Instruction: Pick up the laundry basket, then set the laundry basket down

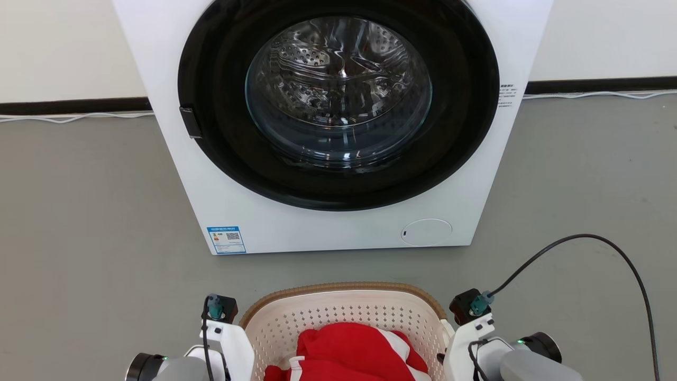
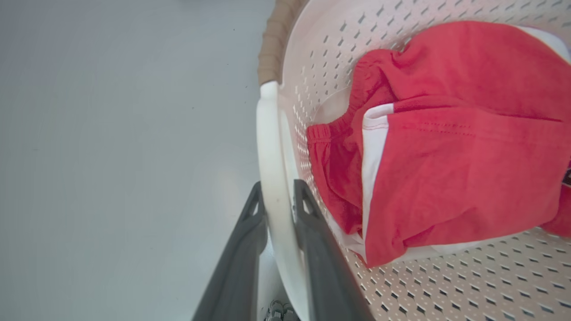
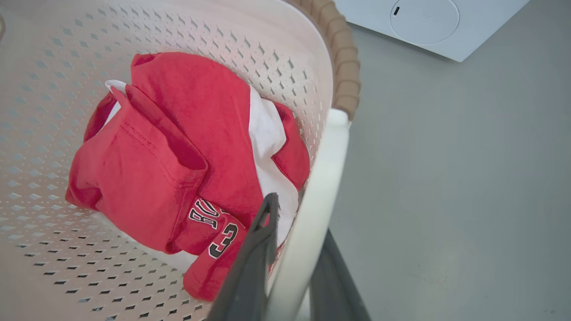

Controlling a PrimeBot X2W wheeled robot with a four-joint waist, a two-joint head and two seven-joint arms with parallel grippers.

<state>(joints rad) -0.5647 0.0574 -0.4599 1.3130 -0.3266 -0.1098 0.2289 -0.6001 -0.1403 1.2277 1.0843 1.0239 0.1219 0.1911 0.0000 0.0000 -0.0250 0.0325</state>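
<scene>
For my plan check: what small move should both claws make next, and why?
Probably raise both together, level: the left claw and right claw each clamp a white loop handle of the cream perforated plastic laundry basket, which holds red clothing.

The washing machine (image 1: 338,233) is cut off at the top edge. The laundry basket (image 1: 344,312) runs off the bottom edge. Print on the blue label (image 1: 226,239) is too small to read.

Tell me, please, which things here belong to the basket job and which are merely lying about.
Job: laundry basket; left hand and right hand, both gripping it.
Lying about: washing machine; red garment inside the basket.
</scene>
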